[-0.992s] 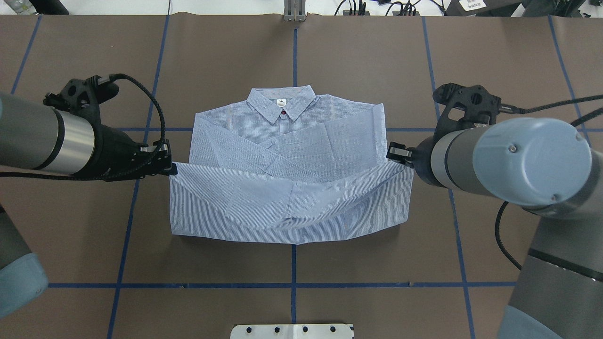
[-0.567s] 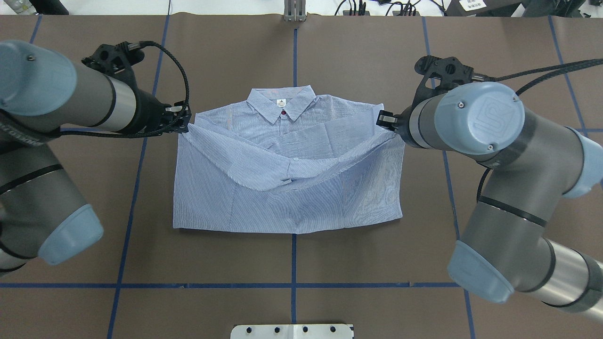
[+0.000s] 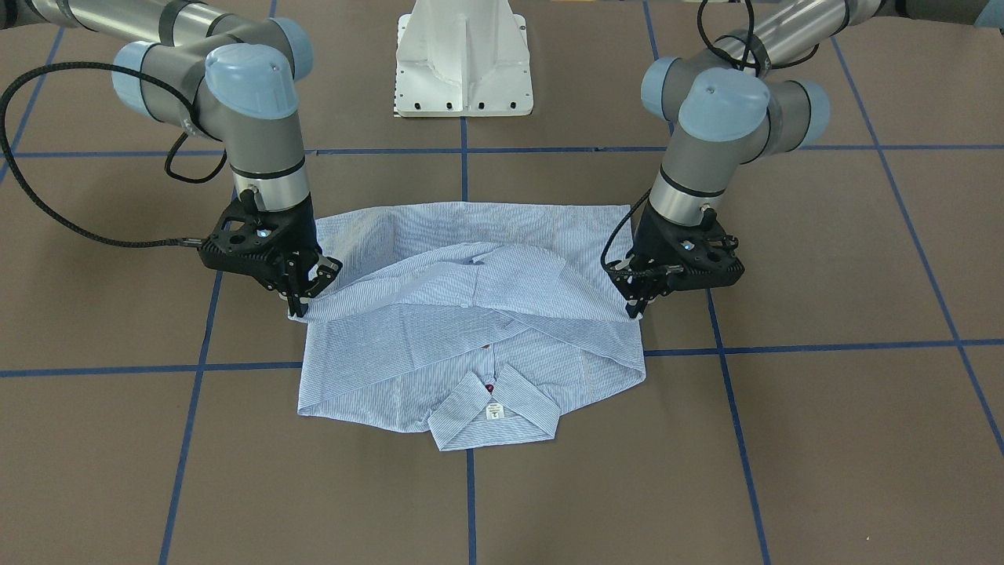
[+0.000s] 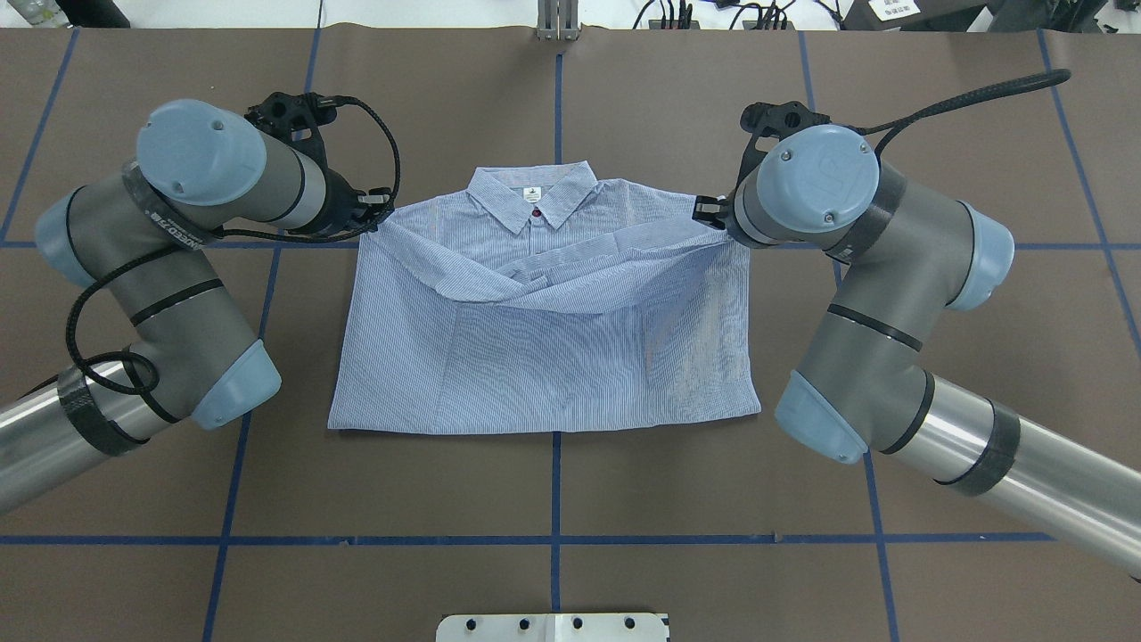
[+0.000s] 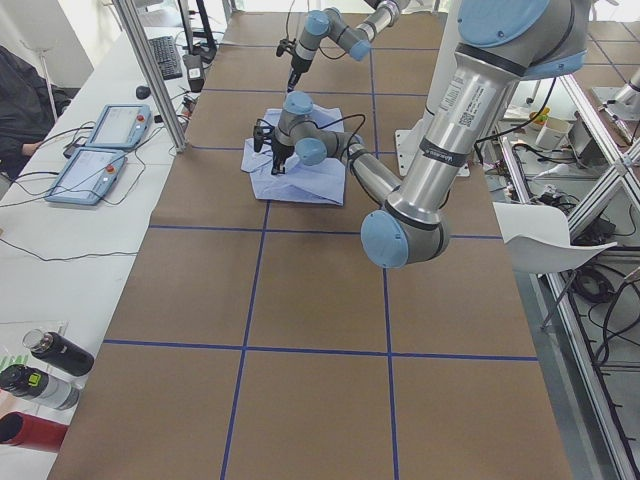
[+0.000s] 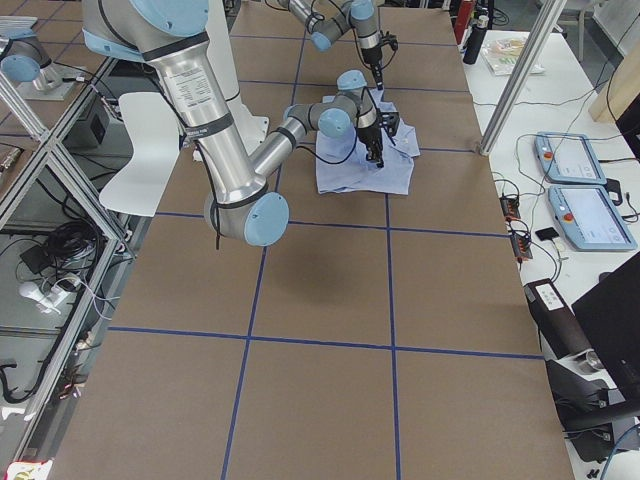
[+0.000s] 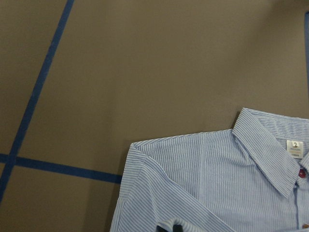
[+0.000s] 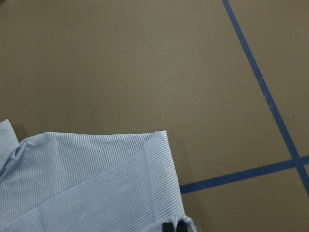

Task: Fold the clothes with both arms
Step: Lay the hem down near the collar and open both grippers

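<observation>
Brown covering crossed by blue tape lines (image 3: 549,149) tops the desk (image 3: 823,455), and the robot's white pedestal (image 3: 463,63) stands at its far side in the front-facing view. The light blue striped shirt (image 3: 471,345) lies in the middle with its collar (image 3: 522,412) toward this camera. The white neck label (image 3: 493,411) and one dark red button (image 3: 490,388) show there. The shirt's lower half is doubled up over the chest, and the raised edge sags in the middle and lifts at both ends. The left claw (image 3: 634,308), on this view's right, points down and is closed tight on one corner of that edge. The right claw (image 3: 300,304) is pinched on the other corner in the same way.

From overhead, the left arm (image 4: 178,267) and the right arm (image 4: 891,294) bend inward. Their wrists sit just beside the shirt's shoulders, one on each side of the collar. The doubled layer reaches almost to the collar, and sleeve fabric shows under its drooping centre.

The left side view shows the shirt as a small pale patch far along the desk with both arms over it. The claws are too small there to judge. The right side view shows the same.

The left wrist camera looks at a shoulder, the collar and the label lying flat, with dark fingertips (image 7: 176,228) against striped cloth at the bottom edge. The right wrist camera shows the other shoulder corner and the right claw's dark tips (image 8: 181,228) closed on cloth.
</observation>
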Tool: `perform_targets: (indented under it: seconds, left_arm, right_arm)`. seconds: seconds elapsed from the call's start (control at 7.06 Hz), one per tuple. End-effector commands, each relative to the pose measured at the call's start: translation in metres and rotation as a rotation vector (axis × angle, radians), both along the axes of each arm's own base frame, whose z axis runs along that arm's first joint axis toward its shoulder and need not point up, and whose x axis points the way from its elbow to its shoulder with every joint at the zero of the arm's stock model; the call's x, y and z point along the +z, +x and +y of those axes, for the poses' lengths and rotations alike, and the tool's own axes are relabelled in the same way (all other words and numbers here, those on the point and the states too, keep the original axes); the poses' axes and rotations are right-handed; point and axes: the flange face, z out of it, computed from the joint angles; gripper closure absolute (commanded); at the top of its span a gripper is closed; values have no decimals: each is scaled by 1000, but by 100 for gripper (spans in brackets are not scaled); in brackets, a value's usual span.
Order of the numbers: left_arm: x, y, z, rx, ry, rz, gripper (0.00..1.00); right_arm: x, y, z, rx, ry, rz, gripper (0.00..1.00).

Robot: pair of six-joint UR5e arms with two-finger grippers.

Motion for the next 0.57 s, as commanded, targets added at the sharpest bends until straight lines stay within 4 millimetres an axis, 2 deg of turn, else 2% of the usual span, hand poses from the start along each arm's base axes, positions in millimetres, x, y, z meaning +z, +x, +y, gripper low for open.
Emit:
perform_targets:
  seconds: [0.0, 0.43]
  left_arm:
    - [15, 6, -8, 25, 40, -16, 100]
    - [16, 0, -13, 22, 49, -6, 100]
  right_arm:
    - [14, 9, -21, -42, 5, 16, 100]
    - [24, 15, -31, -57, -3, 26, 100]
